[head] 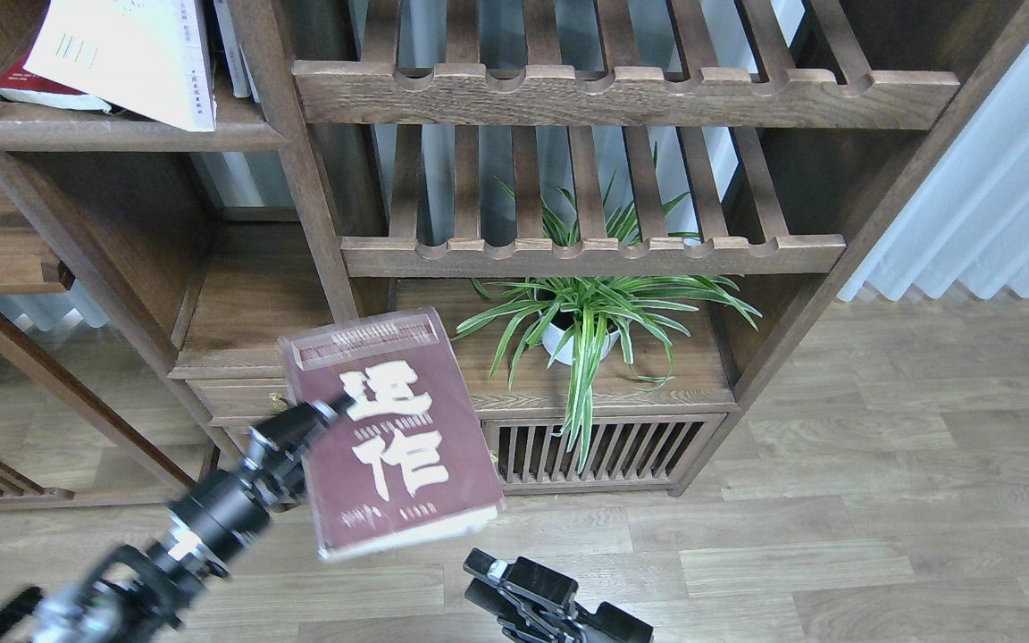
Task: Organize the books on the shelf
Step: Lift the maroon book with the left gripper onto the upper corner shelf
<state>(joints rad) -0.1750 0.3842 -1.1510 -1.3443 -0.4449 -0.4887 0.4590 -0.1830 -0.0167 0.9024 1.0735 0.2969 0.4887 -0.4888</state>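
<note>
My left gripper [336, 413] pinches the maroon book [389, 433] below the shelf [121, 134]; next I judge it needs lifting up beside the cream book [130, 54]

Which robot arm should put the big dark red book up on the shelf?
The left: its pincer already holds the maroon book, below the shelf at upper left. The right pincer carries nothing.

On the shelf [121, 134] up left of the plant [590, 326], I see a cream book [135, 54] leaning over a red book [37, 89].
</note>
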